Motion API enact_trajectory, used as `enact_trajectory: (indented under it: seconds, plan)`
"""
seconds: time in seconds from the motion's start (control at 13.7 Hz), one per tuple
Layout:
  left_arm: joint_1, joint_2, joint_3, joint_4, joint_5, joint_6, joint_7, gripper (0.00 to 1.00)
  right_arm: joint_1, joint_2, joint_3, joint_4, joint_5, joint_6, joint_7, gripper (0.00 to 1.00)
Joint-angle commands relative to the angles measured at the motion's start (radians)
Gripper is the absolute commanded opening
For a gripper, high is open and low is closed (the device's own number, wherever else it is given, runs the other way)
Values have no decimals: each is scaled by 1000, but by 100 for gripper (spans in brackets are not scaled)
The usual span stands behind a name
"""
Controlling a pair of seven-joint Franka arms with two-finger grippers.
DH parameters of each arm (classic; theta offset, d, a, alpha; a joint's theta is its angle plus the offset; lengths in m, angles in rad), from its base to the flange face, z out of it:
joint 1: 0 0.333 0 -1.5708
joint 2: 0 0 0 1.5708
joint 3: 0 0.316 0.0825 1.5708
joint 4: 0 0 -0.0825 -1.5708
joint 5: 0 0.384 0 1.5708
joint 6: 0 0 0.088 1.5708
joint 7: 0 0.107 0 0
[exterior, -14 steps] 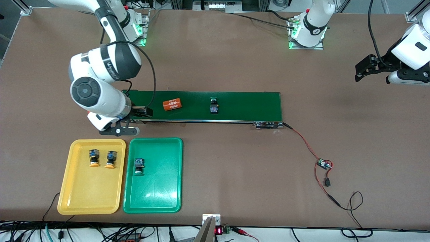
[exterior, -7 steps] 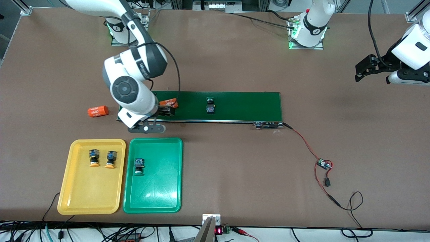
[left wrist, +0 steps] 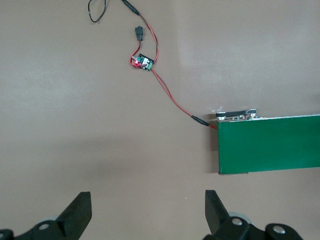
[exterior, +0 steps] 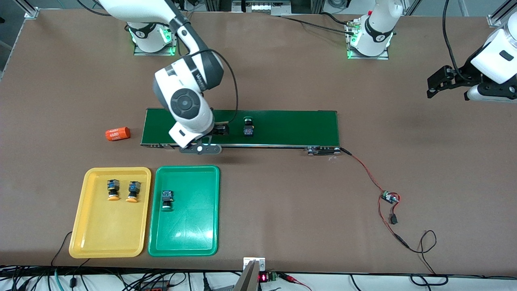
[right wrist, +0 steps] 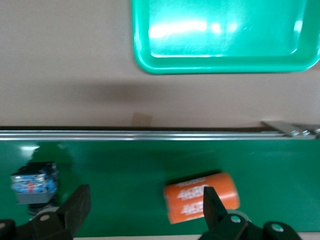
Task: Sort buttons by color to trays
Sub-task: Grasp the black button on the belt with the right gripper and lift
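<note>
Table (exterior: 282, 72): matt brown, smooth, no shine. Conveyor belt (exterior: 291, 127): dark green, smooth, faint sheen in the right wrist view; bright metal rail (right wrist: 150, 134) along its edge. Green tray (exterior: 190, 238) and yellow tray (exterior: 105, 238): glossy moulded plastic, glare patches on the green one. Orange cylinder (right wrist: 201, 197) on the belt: satin wrap with white print. Arm shells (exterior: 181, 81): glossy white plastic with black joints. Both sets of jaws: matt black.
</note>
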Motion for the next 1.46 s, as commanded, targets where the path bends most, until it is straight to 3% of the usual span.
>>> enact_trajectory:
  seconds: [0.0, 0.44, 1.1, 1.32, 1.39]
  plan:
    - [5, 14, -2, 33, 9, -26, 10, 100, 55, 9, -4, 1, 11, 13, 64, 100]
    - [5, 14, -2, 33, 9, -26, 11, 100, 113, 75, -4, 11, 9, 119, 224, 100]
    - [5, 14, -2, 33, 9, -26, 11, 100, 138, 147, -4, 23, 9, 186, 226, 100]
    - [5, 14, -2, 33, 9, -26, 11, 100, 139, 154, -4, 23, 9, 189, 229, 65]
    - [5, 14, -2, 33, 9, -27, 11, 100, 139, 152, -4, 23, 14, 188, 236, 34]
